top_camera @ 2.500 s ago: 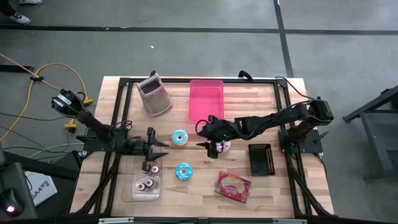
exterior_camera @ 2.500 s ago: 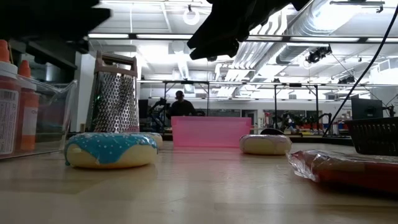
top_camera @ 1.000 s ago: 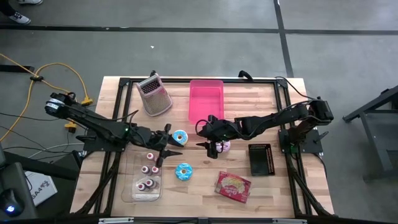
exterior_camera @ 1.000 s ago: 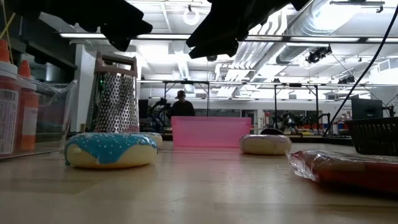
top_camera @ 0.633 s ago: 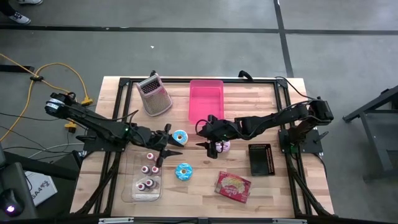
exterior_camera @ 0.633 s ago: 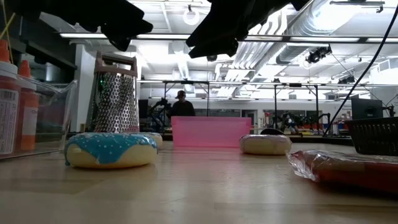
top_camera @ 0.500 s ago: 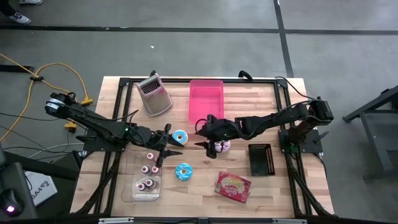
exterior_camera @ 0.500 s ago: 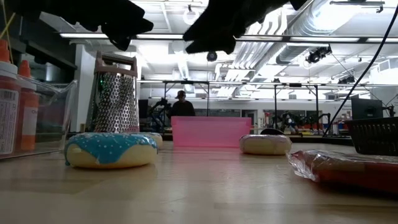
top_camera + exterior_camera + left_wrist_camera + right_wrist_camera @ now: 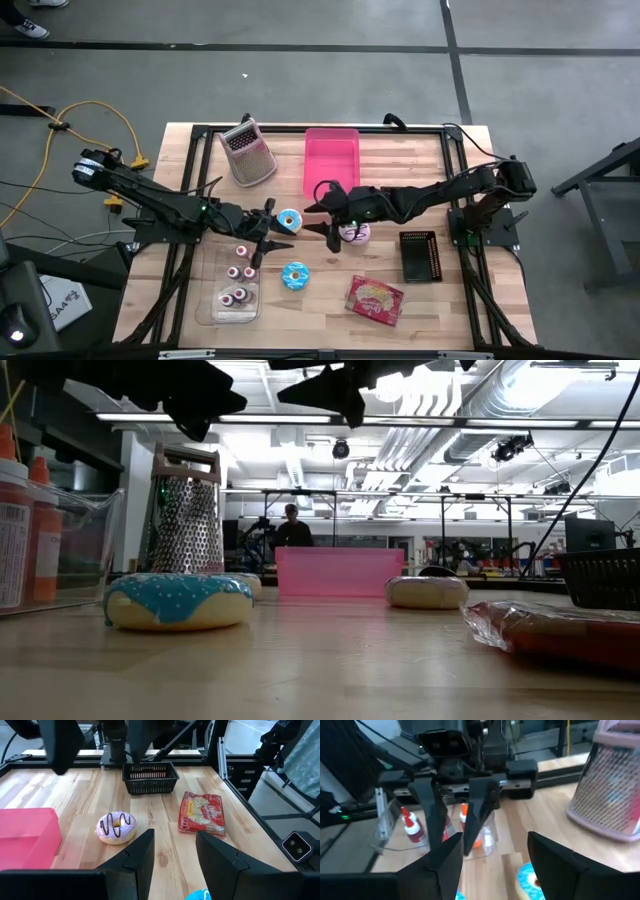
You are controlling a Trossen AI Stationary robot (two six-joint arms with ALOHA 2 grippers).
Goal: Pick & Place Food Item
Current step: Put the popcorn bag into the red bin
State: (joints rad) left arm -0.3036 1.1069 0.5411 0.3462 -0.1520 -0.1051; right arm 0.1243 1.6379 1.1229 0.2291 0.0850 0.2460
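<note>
Three doughnuts lie flat on the wooden table: a blue one (image 9: 289, 221) at the middle, a second blue one (image 9: 296, 275) nearer the front, and a purple-iced one (image 9: 352, 234) (image 9: 116, 827). My left gripper (image 9: 276, 226) (image 9: 172, 855) hangs open above the table just left of the middle blue doughnut. My right gripper (image 9: 313, 219) (image 9: 492, 860) hangs open just right of it, pointing almost level toward the table's left, with the purple doughnut below its wrist. Neither holds anything.
A pink bin (image 9: 331, 160) stands at the far middle and a metal grater (image 9: 248, 152) at the far left. A black basket (image 9: 418, 255) and a snack bag (image 9: 375, 300) lie at the near right. A clear tray of small bottles (image 9: 235, 285) sits at the near left.
My right gripper has tipped up a little further from a slant over the purple doughnut to pointing almost level toward the table's left, rising a little and rolling slightly. It has stayed open. The doughnuts have not moved.
</note>
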